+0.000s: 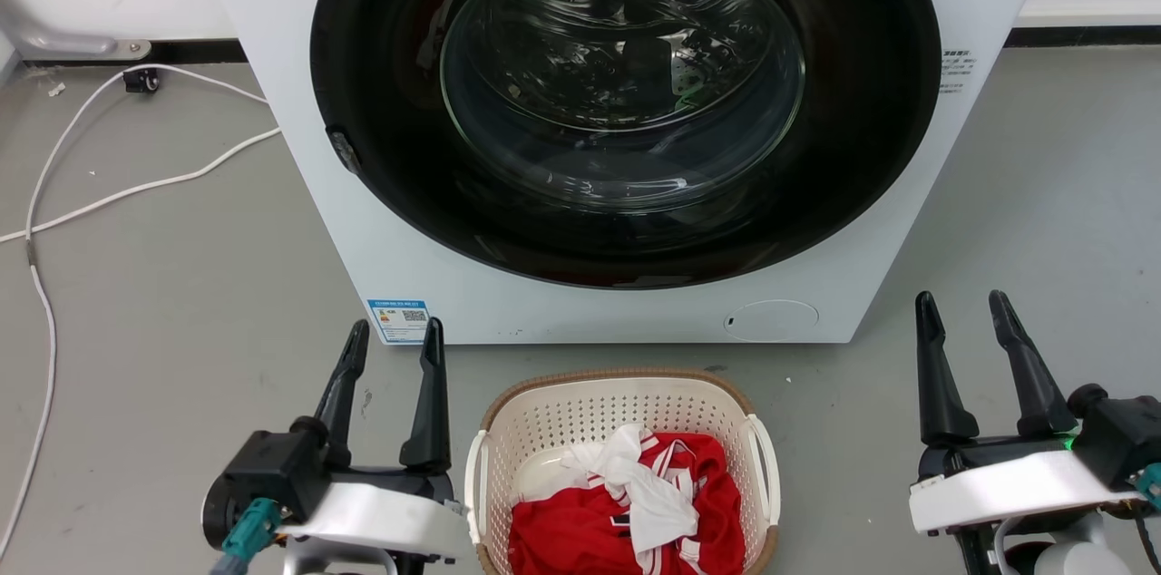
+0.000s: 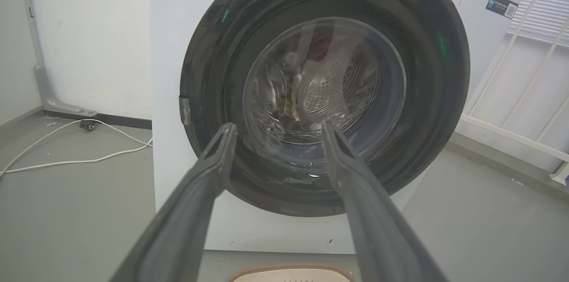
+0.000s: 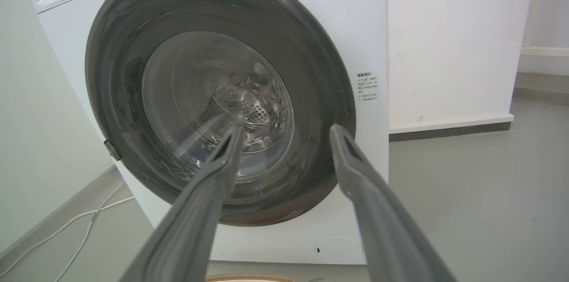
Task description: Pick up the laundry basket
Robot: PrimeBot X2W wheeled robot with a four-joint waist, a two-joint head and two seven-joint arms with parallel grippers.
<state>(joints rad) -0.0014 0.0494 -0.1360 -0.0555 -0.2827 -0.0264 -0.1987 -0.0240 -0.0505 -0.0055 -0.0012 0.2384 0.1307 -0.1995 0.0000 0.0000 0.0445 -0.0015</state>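
The laundry basket [image 1: 580, 412], cream-white and perforated with a brown rim and white side handles, sits on the floor at the bottom centre of the head view, holding red and white clothes [image 1: 635, 502]. Its rim also peeks into the left wrist view [image 2: 291, 273] and the right wrist view [image 3: 251, 277]. My left gripper [image 1: 395, 339] stands open just left of the basket, close to its left handle. My right gripper [image 1: 961, 307] is open further off to the basket's right. Both hold nothing and point toward the washing machine.
A white front-loading washing machine [image 1: 381, 221] with a shut dark round door [image 1: 626, 94] stands right behind the basket. A white cable [image 1: 54, 194] trails over the grey floor at the left. A white railing [image 2: 524, 95] stands to the machine's right in the left wrist view.
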